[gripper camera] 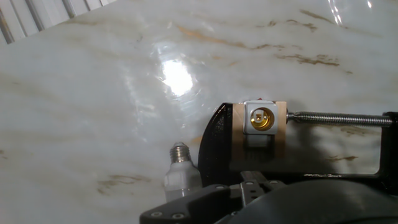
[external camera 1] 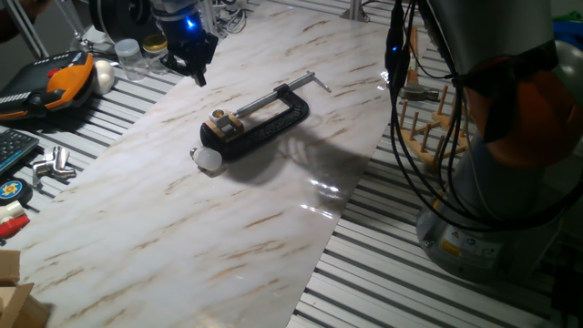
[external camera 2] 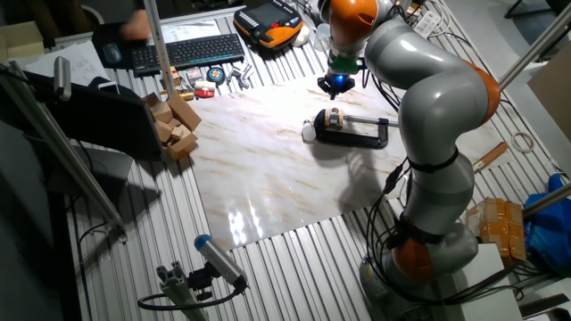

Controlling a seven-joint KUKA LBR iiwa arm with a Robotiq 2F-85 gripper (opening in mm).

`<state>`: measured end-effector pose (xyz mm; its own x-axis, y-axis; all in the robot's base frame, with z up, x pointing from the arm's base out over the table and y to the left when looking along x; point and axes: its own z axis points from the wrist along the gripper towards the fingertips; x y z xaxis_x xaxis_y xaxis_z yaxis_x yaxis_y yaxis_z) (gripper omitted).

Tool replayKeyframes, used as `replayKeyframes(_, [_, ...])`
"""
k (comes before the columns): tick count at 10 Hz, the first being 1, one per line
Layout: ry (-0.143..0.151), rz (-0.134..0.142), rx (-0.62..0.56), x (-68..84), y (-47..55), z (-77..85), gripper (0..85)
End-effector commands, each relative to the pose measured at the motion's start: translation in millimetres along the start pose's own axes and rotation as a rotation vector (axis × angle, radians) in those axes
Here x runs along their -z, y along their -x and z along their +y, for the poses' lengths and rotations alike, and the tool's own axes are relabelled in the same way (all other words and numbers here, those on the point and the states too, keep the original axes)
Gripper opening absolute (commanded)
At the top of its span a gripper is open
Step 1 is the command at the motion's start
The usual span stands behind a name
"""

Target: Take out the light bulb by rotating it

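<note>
The light bulb lies on its side on the marble board, out of its socket and touching the near end of the black C-clamp. In the hand view the bulb shows its grey screw base pointing away, left of the empty white socket held in the clamp between wooden pads. My gripper hangs above the board's far edge, well away from the bulb, shut with nothing between its fingers. From the other fixed view the gripper is behind the clamp and the bulb.
Clear jars, a white egg-shaped object and an orange-black pendant sit on the slatted table beyond the board. A wooden peg rack stands to the right. Wooden blocks and a keyboard lie on the left side.
</note>
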<state>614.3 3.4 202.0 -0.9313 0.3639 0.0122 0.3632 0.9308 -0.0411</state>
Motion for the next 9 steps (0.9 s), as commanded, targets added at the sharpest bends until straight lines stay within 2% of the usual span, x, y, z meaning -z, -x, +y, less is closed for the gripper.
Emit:
replayKeyframes(1, [0.001,0.001,0.001,-0.2,-0.2,0.4,0.0])
replayKeyframes(9, [-0.001,-0.001,-0.011,-0.8,2.5,1.6,0.0])
